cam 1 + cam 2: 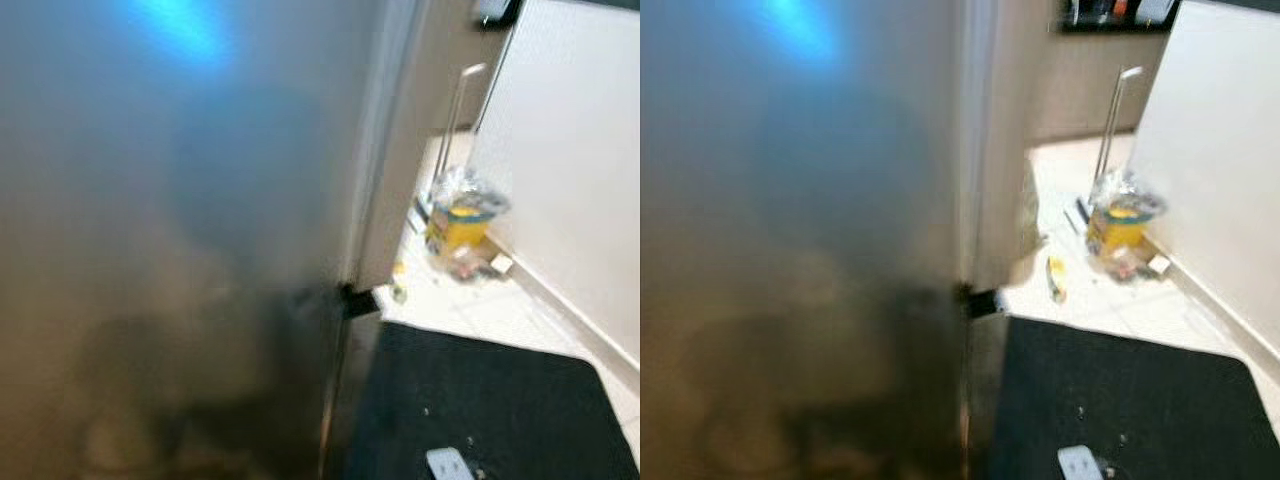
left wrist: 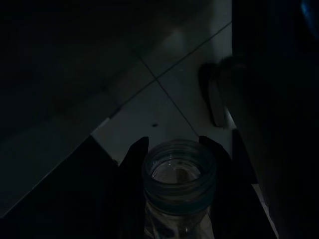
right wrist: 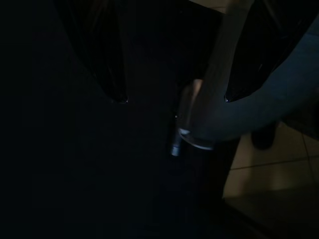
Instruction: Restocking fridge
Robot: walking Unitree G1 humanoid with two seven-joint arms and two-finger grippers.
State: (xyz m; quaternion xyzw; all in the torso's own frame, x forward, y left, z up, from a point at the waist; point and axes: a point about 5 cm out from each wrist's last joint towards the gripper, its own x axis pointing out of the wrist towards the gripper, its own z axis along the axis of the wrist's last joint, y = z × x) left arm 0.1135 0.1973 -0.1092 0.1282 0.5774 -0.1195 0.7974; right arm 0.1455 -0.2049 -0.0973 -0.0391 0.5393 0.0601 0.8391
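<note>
2 black fingers of our left gripper (image 2: 174,167) pinch the neck of a clear open-mouthed bottle (image 2: 179,172), which we hold over pale floor tiles (image 2: 159,114) in deep shade. Our right gripper (image 3: 174,98) hangs in the dark with its 2 fingertips spread apart. Ahead, the stainless fridge door (image 1: 170,230) looms close and blurred. At 2 o'clock, a plastic-wrapped yellow container (image 1: 460,222) sits on the tiles by a white wall (image 1: 570,170). At 5 o'clock lies a black mat (image 1: 480,410).
</note>
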